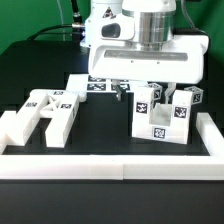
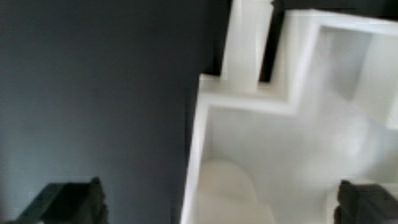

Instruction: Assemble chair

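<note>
1. First, nearest the camera in the exterior view, a long white border rail (image 1: 110,166) runs across the front of the dark table (image 1: 100,135).
2. Just behind it, on the exterior view's left, a flat group of chair parts (image 1: 45,112) lies on the table. These are chunky white bars and blocks, with the longer bars running roughly from near to far and a squat block at the near-left corner.
3. Their top faces carry black-and-white square tags. The patterns are too small to read, and no writing can be made out.
4. On the exterior view's right, at about the same depth, stands an upright cluster of chair parts (image 1: 160,118). It is a white block with two posts rising from it, about as wide as it is tall.
5. The cluster's tagged faces are turned toward the camera, with one tag low on the block and others higher on the posts.
6. Above and just behind the cluster, the gripper (image 1: 135,93) hangs low with its jaws spread wide and nothing grasped.
7. In the wrist view the dark fingers (image 2: 71,205) sit far apart. A blurred white part with a stepped outline (image 2: 285,150) lies below the gap, closer to one finger than the other.
8. Farther back, the marker board (image 1: 95,83) lies flat on the table, its tags partly hidden by the arm.
</note>
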